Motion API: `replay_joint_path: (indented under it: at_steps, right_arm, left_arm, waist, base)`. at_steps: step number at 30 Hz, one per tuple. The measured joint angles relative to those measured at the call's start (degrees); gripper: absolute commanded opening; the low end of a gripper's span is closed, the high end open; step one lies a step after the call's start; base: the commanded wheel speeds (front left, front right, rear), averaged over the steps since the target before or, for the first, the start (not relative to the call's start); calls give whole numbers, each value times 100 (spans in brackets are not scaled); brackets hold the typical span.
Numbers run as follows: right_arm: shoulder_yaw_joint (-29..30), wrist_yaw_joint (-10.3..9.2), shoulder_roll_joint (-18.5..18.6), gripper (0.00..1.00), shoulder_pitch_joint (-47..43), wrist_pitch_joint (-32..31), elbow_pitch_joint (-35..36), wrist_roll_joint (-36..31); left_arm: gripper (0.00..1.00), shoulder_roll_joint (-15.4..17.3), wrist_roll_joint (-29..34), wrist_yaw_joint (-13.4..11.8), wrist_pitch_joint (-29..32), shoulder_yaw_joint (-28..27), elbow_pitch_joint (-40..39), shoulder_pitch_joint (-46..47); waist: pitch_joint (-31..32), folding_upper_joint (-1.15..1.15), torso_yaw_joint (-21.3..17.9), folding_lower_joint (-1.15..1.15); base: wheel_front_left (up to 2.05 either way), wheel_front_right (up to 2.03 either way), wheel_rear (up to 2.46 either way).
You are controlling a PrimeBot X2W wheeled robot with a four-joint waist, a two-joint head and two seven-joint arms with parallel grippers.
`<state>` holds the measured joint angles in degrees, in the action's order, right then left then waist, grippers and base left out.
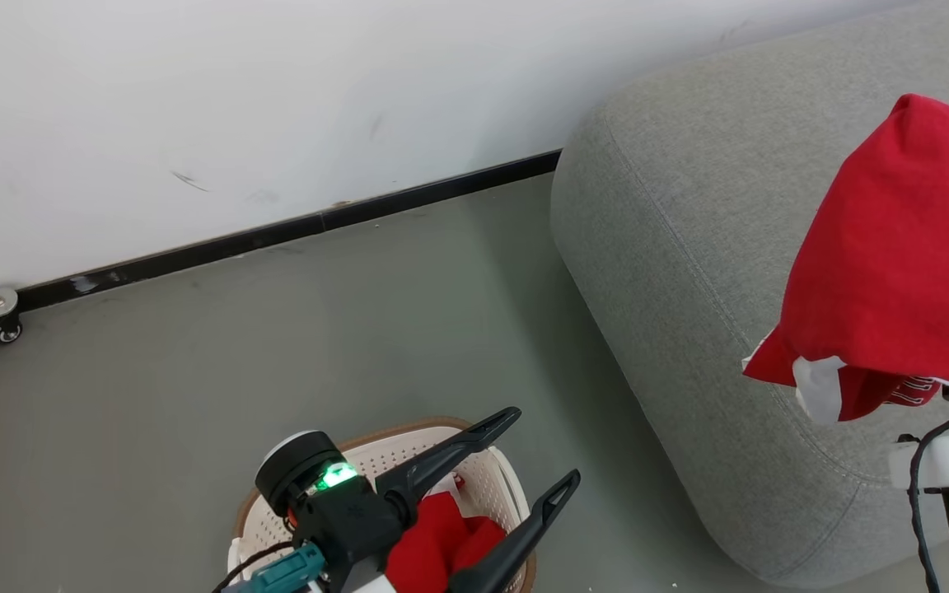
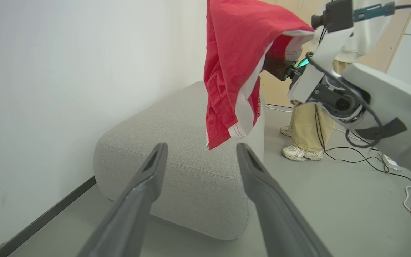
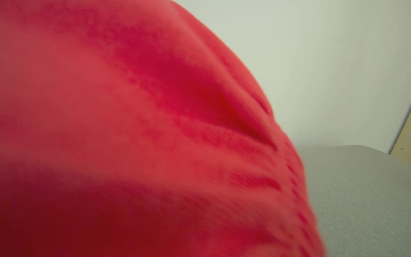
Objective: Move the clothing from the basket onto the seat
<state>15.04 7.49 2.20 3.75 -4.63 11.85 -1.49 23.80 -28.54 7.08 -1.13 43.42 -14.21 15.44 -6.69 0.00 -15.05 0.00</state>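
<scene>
Left gripper (image 1: pixel 544 445): fingers spread wide, holding nothing, poised over the basket (image 1: pixel 487 482), in which red clothing (image 1: pixel 437 543) lies. Right gripper (image 2: pixel 278 67): fingers hidden beneath a red garment (image 1: pixel 903 247) with white trim, which drapes over it and hangs free above the grey seat (image 1: pixel 689 263); closed, apparently on the cloth. Right arm (image 2: pixel 380 92) raised, gripper angled upward.

Head view downward; both wrist views toward seat (image 2: pixel 177 171).
</scene>
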Motion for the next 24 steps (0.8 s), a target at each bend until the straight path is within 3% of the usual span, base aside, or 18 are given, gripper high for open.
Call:
replay_joint_path:
  at_steps: [24]
  right_arm:
    - [71, 0, -4, 0, -15, -48, 36, 5]
  left_arm:
    - [100, 10, 203, 1, -302, 220, 443, 171]
  waist:
    - [25, 0, -540, 0]
  base:
    - [0, 0, 0]
